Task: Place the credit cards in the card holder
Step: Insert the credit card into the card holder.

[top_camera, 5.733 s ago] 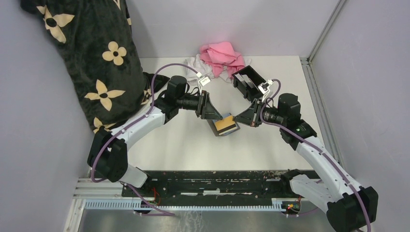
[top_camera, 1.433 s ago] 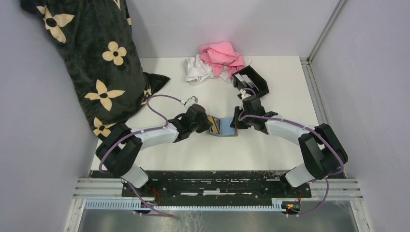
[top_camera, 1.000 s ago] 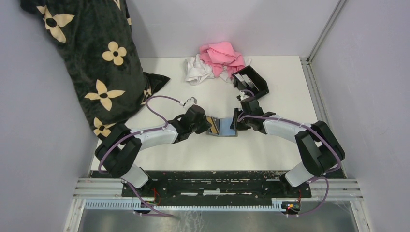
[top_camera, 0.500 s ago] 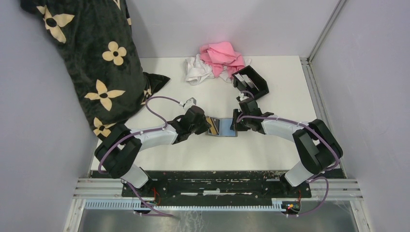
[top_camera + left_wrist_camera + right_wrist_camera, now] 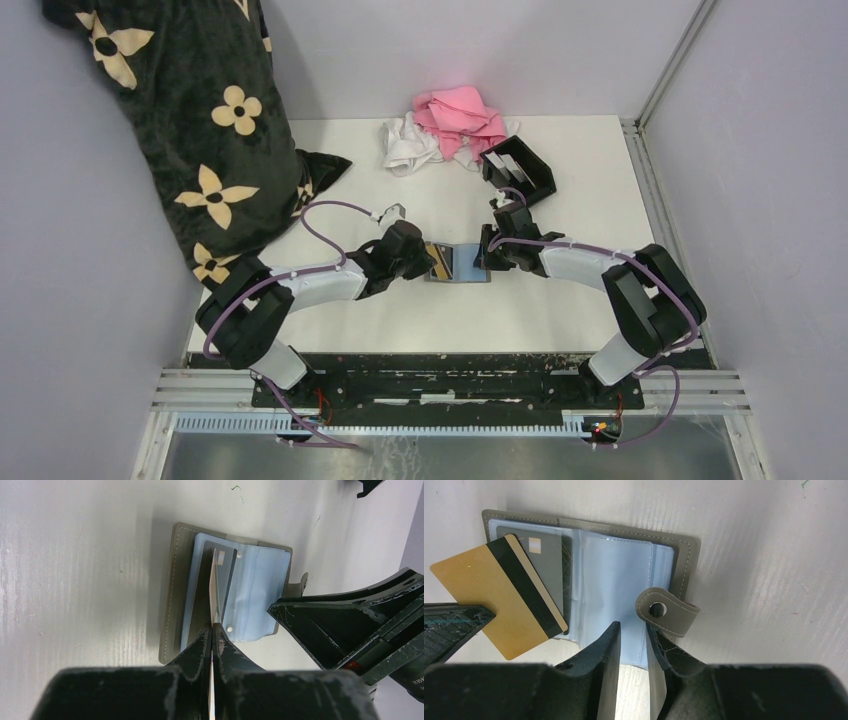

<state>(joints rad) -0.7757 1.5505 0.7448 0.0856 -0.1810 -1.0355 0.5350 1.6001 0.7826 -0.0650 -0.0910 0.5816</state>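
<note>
From above, the two arms met over a grey wallet (image 5: 462,266) lying open in the middle of the white table (image 5: 400,310), the left gripper (image 5: 427,262) at its left edge and the right gripper (image 5: 483,257) at its right edge. A tan card (image 5: 438,258) showed as a thin gold sliver at the left gripper's tip. An open black box sat well apart from the wallet, toward the far right of the table, with what looked like pale cards standing in it, though they were too small to be sure. A pink cloth (image 5: 458,112) and a white cloth (image 5: 407,146) lay bunched at the far edge, and a black flowered blanket (image 5: 190,120) hung down on the left. In the left wrist view, the left gripper's fingers were pressed tight on the tan card, seen edge-on and standing upright over the wallet's left half, above its blue plastic sleeves (image 5: 257,592). The right gripper's dark body filled the lower right corner. In the right wrist view, the right gripper's fingers stood a narrow way apart with nothing between them, poised over the near edge of the blue sleeves. The wallet's strap (image 5: 667,611) with its snap curled up just beside the right-hand finger. The tan card showed its black stripe and overlapped a grey card (image 5: 546,562) tucked in the wallet's left pocket
</note>
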